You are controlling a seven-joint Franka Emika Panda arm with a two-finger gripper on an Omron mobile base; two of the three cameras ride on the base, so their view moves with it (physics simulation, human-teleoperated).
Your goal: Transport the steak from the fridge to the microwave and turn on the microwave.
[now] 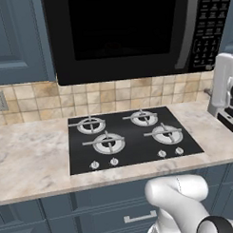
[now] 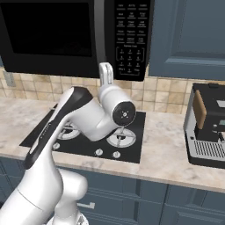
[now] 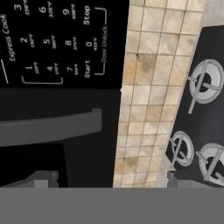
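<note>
microwave (image 1: 122,35): black, hung above the stove (image 1: 131,139), door shut in both base views; glass too dark to see what's inside.
steak: can't be made out anywhere here, so whether it sits behind the glass I can't tell. Fridge not in shot either.
gripper (image 3: 109,181): raised near the microwave's lower right corner; two tips w/ wide gap, nothing between them, so spread & empty.
keypad (image 3: 52,43): right of the handle (image 3: 50,127); hand view is rolled, labels read sideways. "Start" (image 3: 87,69) sits in the bottom row beside "0".
step, my guess: press Start.
handling: button is small, flat, stiff; no grip needed, just a short straight push w/ one tip. Prob better w/ fingers closed so one tip lands clean.
risk: neighbours "7" & "0" very close; off-centre poke hits the wrong key.
counter (image 1: 29,159): coffee machine (image 2: 206,125) at right, well apart.
</note>
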